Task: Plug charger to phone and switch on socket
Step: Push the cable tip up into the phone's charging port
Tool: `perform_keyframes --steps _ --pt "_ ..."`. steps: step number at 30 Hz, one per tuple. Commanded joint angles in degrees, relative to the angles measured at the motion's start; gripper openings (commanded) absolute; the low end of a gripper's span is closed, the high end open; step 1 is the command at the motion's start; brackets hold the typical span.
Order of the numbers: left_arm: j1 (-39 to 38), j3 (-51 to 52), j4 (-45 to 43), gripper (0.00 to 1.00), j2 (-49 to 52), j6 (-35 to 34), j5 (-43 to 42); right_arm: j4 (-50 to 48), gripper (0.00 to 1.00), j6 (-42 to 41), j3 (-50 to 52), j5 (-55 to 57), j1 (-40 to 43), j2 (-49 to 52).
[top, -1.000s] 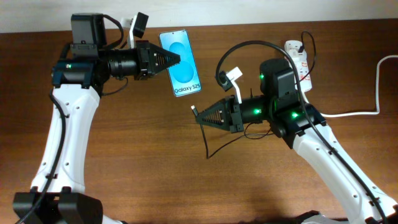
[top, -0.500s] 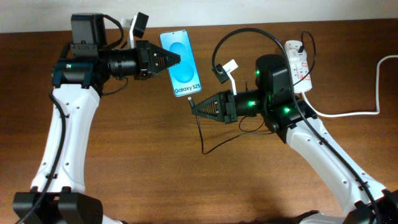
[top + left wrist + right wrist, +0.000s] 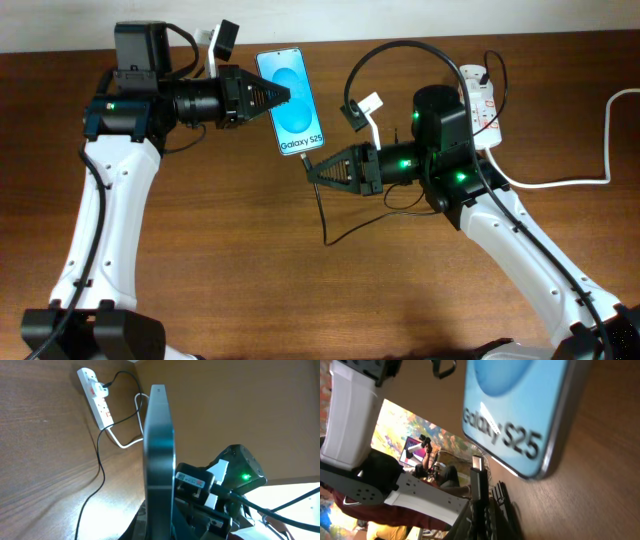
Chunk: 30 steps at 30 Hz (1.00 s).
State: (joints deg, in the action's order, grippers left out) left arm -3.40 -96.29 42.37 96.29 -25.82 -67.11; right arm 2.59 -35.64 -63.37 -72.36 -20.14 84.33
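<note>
Right fingers, clenched on charger, had advanced: plug tip now just ahead of them, near bottom edge of phone, seemingly unseated. Left fingers kept grasping phone.

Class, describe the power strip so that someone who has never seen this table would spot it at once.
Look at the brown wooden table, along its far edge behind the right arm. There lies the power strip: a long white block with small red switches, unlike the round white cord beside it.
</note>
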Motion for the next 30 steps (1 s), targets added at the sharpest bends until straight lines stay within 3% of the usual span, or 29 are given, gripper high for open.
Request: perform_keyframes --steps 1,30 --pt "0.09 -0.83 -0.35 0.00 0.24 -0.31 -2.12 -0.94 0.04 -1.09 -0.37 -0.85 -0.52 0.04" --pt "0.09 -0.83 -0.09 0.00 0.24 -1.99 -2.32 1.49 0.04 -2.82 -0.37 -2.03 1.42 0.04"
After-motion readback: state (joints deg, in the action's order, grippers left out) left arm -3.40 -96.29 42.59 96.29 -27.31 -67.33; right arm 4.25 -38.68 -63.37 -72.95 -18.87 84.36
